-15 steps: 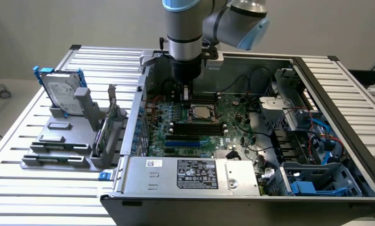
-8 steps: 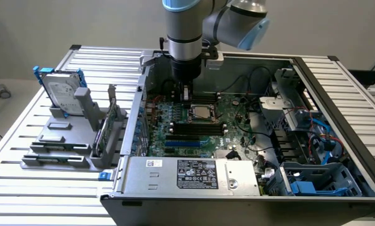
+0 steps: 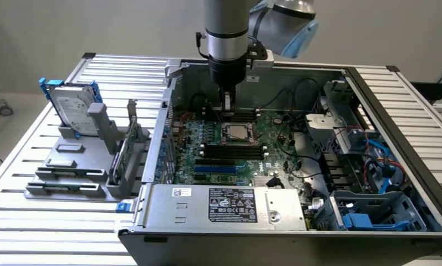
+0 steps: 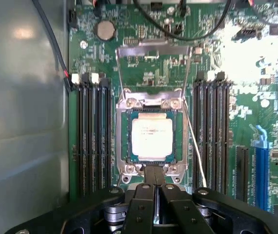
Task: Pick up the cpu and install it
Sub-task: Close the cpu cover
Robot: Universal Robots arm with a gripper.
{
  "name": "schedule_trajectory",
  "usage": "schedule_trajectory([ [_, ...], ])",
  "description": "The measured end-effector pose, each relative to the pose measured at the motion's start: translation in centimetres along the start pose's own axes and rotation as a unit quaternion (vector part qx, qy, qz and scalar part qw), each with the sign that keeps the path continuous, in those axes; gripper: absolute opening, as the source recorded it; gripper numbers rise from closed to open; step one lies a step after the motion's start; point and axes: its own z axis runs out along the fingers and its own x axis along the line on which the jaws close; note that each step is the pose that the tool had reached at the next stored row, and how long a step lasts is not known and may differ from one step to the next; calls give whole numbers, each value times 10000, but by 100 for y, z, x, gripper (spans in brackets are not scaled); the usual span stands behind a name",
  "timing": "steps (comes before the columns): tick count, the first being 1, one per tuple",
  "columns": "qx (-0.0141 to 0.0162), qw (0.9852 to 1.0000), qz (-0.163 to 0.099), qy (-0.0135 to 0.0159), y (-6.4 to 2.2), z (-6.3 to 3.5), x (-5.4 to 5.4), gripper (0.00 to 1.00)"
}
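The arm [image 3: 227,27] is reaching straight down into the open computer case [image 3: 280,77], which is lying on its side on the slatted table [image 3: 28,227]. The gripper [image 3: 228,110] is hanging low over the green circuit board [image 3: 280,141]. In the wrist view the gripper [image 4: 154,173] is showing its two fingers [image 4: 143,204] pressed flat together and gripping nothing. Their tip is sitting over one edge of the metal frame of the socket [image 4: 122,141]; I cannot tell whether it is touching. The cpu [image 3: 233,132] is lying flat inside that socket near the middle of the board, with its silvery top facing up. In the wrist view the cpu [image 4: 151,136] is sitting square within the frame, just beyond the fingertips and apart from them. The hold-down plate [image 4: 153,49] is standing swung open on the side of the socket away from the gripper. Black memory slots [image 4: 92,131] are running along both sides of the socket, and a coin battery [image 4: 105,30] is sitting further along the board. A labelled power supply box [image 3: 232,205] is filling the case edge nearest the exterior camera. On the table, beside the case toward the exterior view's left, a hard drive [image 3: 74,111] with blue rails is standing upright in a grey holder [image 3: 65,177].
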Motion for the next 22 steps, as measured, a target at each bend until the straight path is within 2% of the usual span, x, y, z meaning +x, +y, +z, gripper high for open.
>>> schedule_trajectory([
  [4,0,10000,0,6,121,-18,-33,11],
  [12,1,10000,1,8,482,-22,-82,11],
  [19,5,10000,2,20,811,-157,-77,11],
  [22,6,10000,3,32,950,-166,-75,11],
])
